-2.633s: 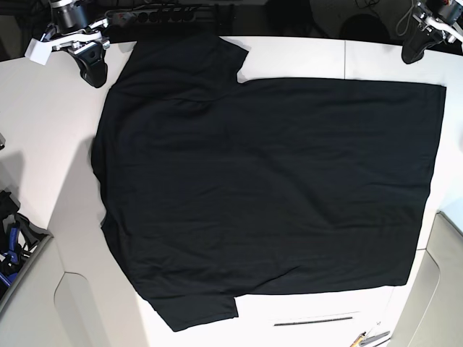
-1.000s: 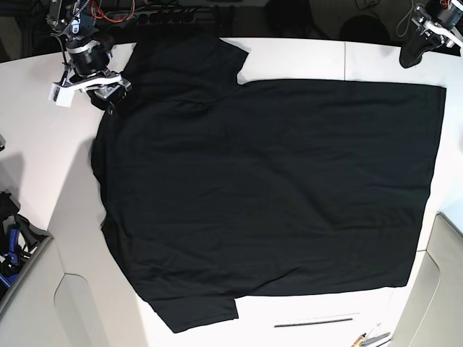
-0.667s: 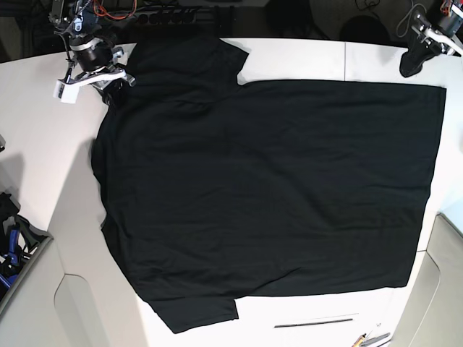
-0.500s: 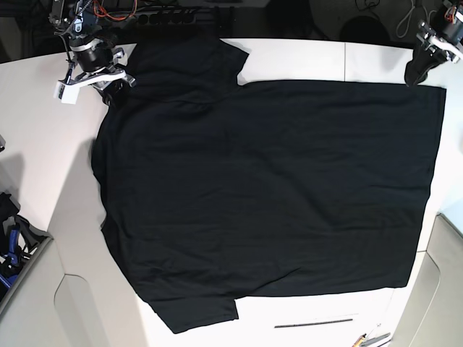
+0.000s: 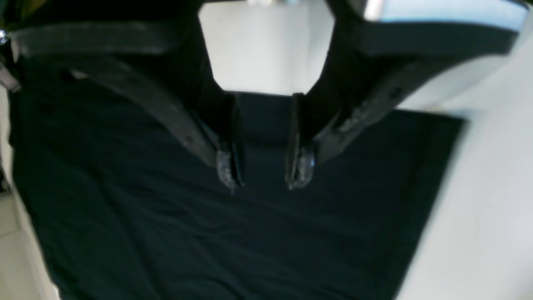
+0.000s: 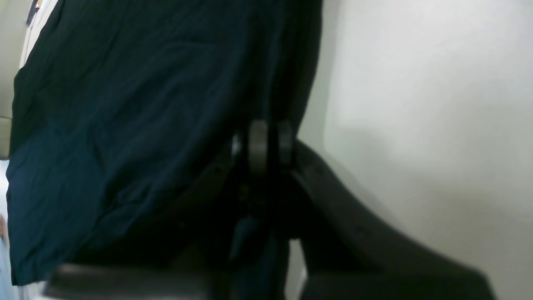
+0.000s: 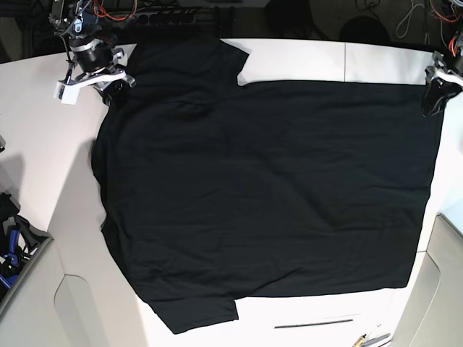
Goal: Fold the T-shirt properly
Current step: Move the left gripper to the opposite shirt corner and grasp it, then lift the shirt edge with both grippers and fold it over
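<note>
The black T-shirt (image 7: 268,188) lies spread flat, plain side up, on the white table (image 7: 304,54); no print shows. My right gripper (image 7: 112,88) sits at the shirt's far left shoulder edge. In the right wrist view its fingers (image 6: 258,141) are pressed together at the cloth's edge (image 6: 125,104). My left gripper (image 7: 432,107) hovers at the shirt's far right corner. In the left wrist view it (image 5: 263,175) is open, its tips apart just above the dark cloth (image 5: 208,233).
A bin with blue tools (image 7: 11,246) stands at the lower left. Cables (image 7: 145,14) run along the back edge. A grey panel (image 7: 441,289) borders the table's right side, and a narrow slot (image 7: 315,322) lies near the front edge.
My left gripper has come down from beyond the table's back right to the shirt's far right corner. My right gripper moved onto the shoulder edge and has since stayed put.
</note>
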### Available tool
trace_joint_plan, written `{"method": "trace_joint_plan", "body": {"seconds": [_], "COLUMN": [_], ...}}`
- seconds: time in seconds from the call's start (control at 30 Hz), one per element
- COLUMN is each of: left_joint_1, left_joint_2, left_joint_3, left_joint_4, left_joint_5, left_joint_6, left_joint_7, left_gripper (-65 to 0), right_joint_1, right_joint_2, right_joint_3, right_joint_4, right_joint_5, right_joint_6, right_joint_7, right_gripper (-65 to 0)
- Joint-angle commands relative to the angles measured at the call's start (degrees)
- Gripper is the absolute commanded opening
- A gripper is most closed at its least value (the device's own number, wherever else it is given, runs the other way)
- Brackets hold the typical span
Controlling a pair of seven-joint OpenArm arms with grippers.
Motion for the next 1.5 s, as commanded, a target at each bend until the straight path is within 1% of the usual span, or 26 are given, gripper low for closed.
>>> {"method": "trace_joint_plan", "body": {"seconds": [0.0, 0.17, 0.2, 0.27, 0.33, 0.4, 0.5, 0.57, 0.7, 0.83, 0.93, 1.03, 1.13, 1.27, 1.37, 1.47], "left_joint_1": [-0.55, -3.5, -3.93, -4.24, -4.2, -4.2, -4.2, -4.2, -4.2, -4.2, -4.22, -4.39, -5.03, -5.18, -5.16, -5.16], "left_joint_2": [-1.7, -4.44, -4.94, -5.75, -6.05, -6.03, -6.03, -6.03, -6.03, -6.03, -6.05, -6.03, -6.03, -5.99, -5.97, -5.64], "left_joint_3": [-0.52, -0.55, -0.55, -0.59, -0.74, -1.31, -2.27, -2.69, -2.73, -2.73, -2.73, -2.73, -2.71, -2.64, -2.64, -2.64], "left_joint_4": [-0.55, -7.43, -8.66, -10.23, -10.67, -10.84, -10.95, -10.95, -11.67, -14.64, -18.08, -21.68, -24.26, -24.76, -24.76, -24.74], "left_joint_5": [-0.52, 1.18, 1.2, 2.05, 4.37, 6.82, 7.82, 8.74, 11.34, 11.34, 11.32, 10.14, 8.28, 2.45, -0.94, -3.26], "left_joint_6": [-0.39, -0.39, -0.42, -0.39, -0.39, -0.35, 2.51, 3.19, 5.57, 5.62, 5.62, 5.57, 5.31, 2.03, 0.85, 0.81], "left_joint_7": [-0.96, -2.49, -2.67, -2.95, -4.37, -5.77, -6.29, -6.71, -8.76, -9.55, -11.3, -12.0, -11.02, -5.99, -2.58, 0.33], "left_gripper": [-44.5, -44.5, -43.3, -39.0, -36.0, -35.9, -35.9, -35.9, -35.9, -35.9, -35.9, -35.9, -35.9, -36.0, -36.0, -36.0], "right_joint_1": [-0.2, -0.2, -0.2, -0.2, -0.2, -0.2, -0.2, -0.17, -0.2, -0.2, -0.2, -0.17, -0.17, -0.2, -0.2, -0.2], "right_joint_2": [0.13, 0.15, 0.13, 0.15, 0.15, 0.13, 0.15, 0.15, 0.15, 0.15, 0.15, 0.15, 0.15, 0.15, 0.15, 0.15], "right_joint_3": [0.0, 0.0, 0.0, 0.0, 0.0, 0.0, 0.0, 0.0, 0.0, 0.0, 0.0, 0.0, 0.0, 0.0, 0.0, 0.0], "right_joint_4": [0.66, 0.66, 0.66, 0.66, 0.66, 0.66, 0.66, 0.66, 0.66, 0.66, 0.66, 0.66, 0.66, 0.66, 0.66, 0.66], "right_joint_5": [-0.15, -0.15, -0.15, -0.15, -0.2, -0.17, -0.2, -0.17, -0.17, -0.17, -0.17, -0.17, -0.15, -0.15, -0.17, -0.15], "right_joint_6": [0.31, 0.31, 0.31, 0.31, 0.28, 0.28, 0.28, 0.28, 0.28, 0.28, 0.28, 0.28, 0.28, 0.28, 0.28, 0.28], "right_joint_7": [0.09, 0.09, 0.09, 0.09, 0.09, 0.09, 0.09, 0.09, 0.09, 0.09, 0.09, 0.09, 0.09, 0.09, 0.09, 0.09], "right_gripper": [-65.0, -65.0, -65.0, -65.0, -65.0, -65.0, -65.0, -65.0, -65.0, -65.0, -65.0, -65.0, -65.0, -65.0, -65.0, -65.0]}}
